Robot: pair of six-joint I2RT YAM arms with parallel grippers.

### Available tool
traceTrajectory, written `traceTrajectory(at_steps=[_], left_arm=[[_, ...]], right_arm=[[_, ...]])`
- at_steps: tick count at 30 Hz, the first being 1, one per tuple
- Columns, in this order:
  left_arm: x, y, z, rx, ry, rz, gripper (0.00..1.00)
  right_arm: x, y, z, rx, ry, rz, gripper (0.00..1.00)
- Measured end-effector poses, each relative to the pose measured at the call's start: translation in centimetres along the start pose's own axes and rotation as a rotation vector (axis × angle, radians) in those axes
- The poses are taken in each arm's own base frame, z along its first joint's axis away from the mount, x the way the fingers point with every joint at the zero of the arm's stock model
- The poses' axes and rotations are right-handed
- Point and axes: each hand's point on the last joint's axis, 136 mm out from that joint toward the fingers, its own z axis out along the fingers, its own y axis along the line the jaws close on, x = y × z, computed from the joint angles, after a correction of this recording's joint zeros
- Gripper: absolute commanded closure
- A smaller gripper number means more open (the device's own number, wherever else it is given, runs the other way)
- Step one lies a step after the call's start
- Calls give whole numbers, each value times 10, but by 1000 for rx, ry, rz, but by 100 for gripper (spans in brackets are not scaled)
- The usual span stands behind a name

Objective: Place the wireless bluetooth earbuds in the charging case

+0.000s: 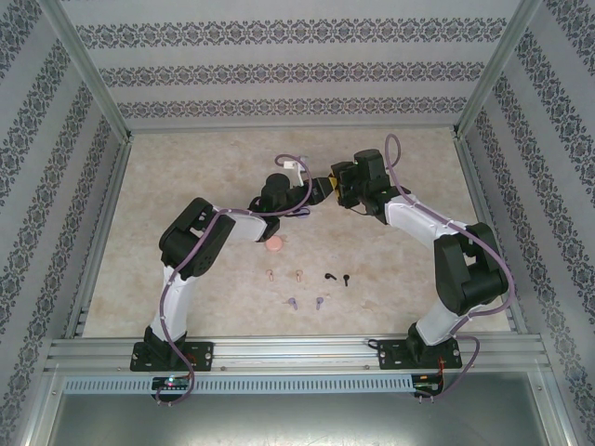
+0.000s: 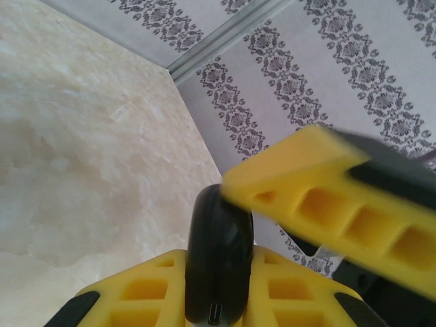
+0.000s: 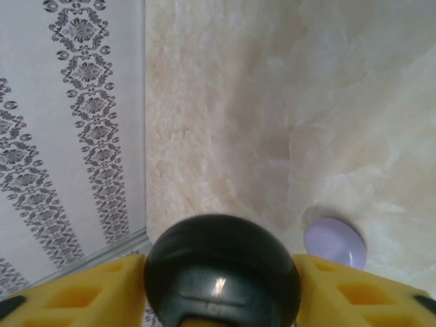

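Nearest the arm bases, the six wireless bluetooth earbuds (image 1: 307, 286) are seen lying loose on the table (image 1: 217, 283). The light purple pair (image 1: 291, 302) lies closest, and just beyond it runs a row with the pinkish-tan pair (image 1: 270, 275) at 9 o'clock and the black pair (image 1: 329, 276) at 3 o'clock. None is housed, so the task is judged to be at a preparatory step. Farther out, at 11 o'clock from that row, a pink case (image 1: 276, 245) rests on the table. Beyond it, the black charging case (image 2: 219, 231) is held where both hands meet. The left hand (image 2: 219, 272) is clamped on it edgewise. The right hand (image 3: 222, 286) has its fingers flanking it, and whether they press on it cannot be told. In the right wrist view a purple case (image 3: 334, 242) lies on the table at 3 o'clock of the black one. The lid appears shut, so opening it is judged the next need, against a steady left-hand hold.
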Motion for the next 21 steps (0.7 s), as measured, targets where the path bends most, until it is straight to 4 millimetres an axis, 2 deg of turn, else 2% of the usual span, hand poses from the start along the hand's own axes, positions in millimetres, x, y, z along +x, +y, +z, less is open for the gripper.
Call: traceTrajectory(at_steps=[3, 6, 11, 14, 17, 21], left_arm=[[0, 4, 0, -11, -8, -28, 100], [1, 4, 0, -13, -5, -40, 100], [7, 13, -3, -30, 50, -62, 100], [7, 17, -12, -44, 99, -69, 100], [0, 11, -22, -40, 149, -47, 100], [-9, -9, -32, -5, 203, 5, 100]], right_arm=[[-1, 6, -2, -25, 10, 0, 24], [-11, 8, -14, -44, 4, -11, 23], [-44, 25, -55, -119, -56, -149, 21], [-56, 26, -71, -143, -82, -285, 21], [-54, 13, -71, -135, -44, -462, 22], [-37, 0, -64, -148, 55, -654, 23]])
